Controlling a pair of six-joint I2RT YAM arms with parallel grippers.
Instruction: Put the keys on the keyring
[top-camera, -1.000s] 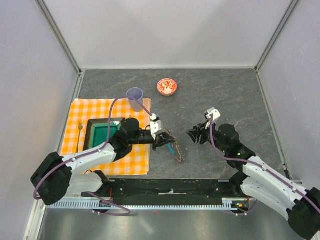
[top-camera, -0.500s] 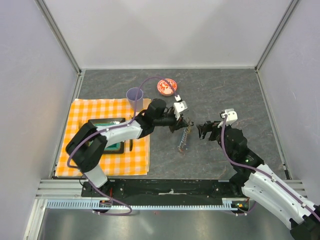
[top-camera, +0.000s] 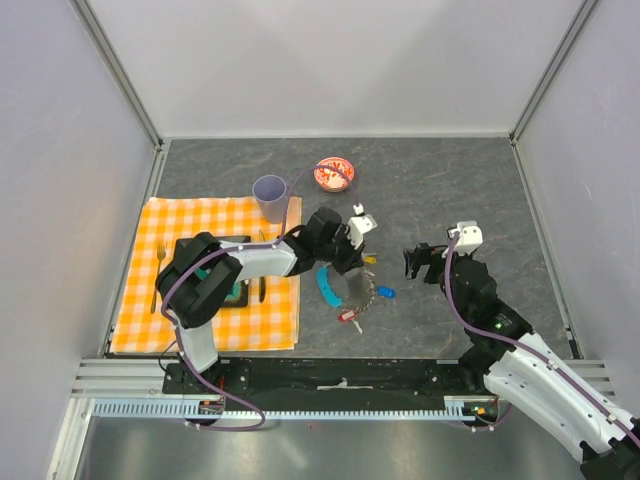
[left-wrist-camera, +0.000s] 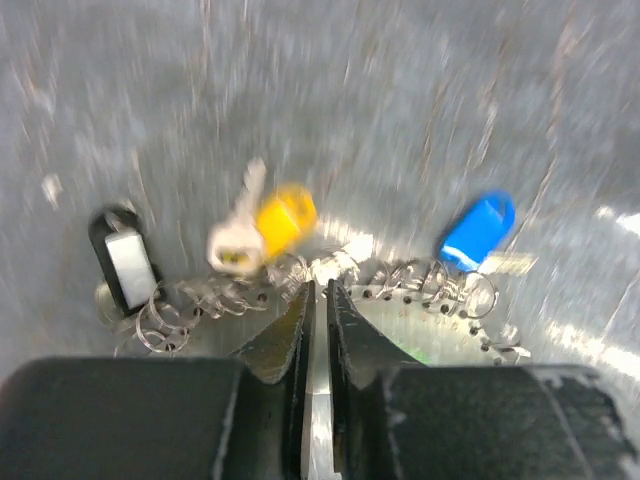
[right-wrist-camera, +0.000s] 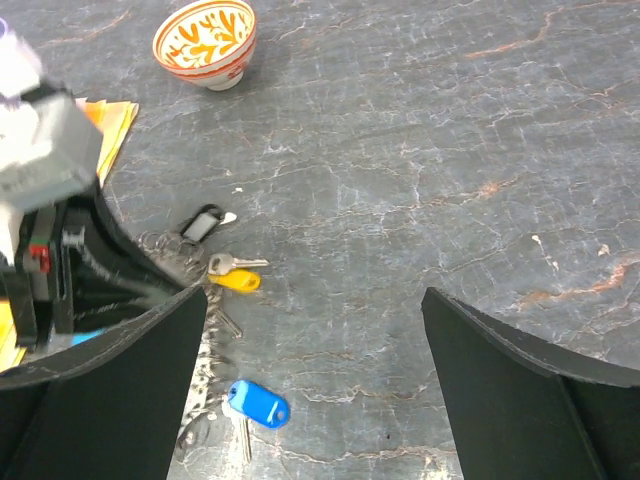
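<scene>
The left arm stretches toward 3 o'clock, left hand (left-wrist-camera: 320, 288) almost pressed together at the keyring (top-camera: 355, 290) mid-worktop (top-camera: 450, 190), pinch untellable, keys (top-camera: 384, 293) strewn alongside; the right hand (right-wrist-camera: 315, 296), at its 3 o'clock, is spread wide.

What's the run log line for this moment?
task: keys onto keyring | left gripper: over keyring, jaws nearly shut | right gripper: open, empty | keys: lying on table

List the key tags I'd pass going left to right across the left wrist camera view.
black key tag → yellow key tag → blue key tag
</scene>
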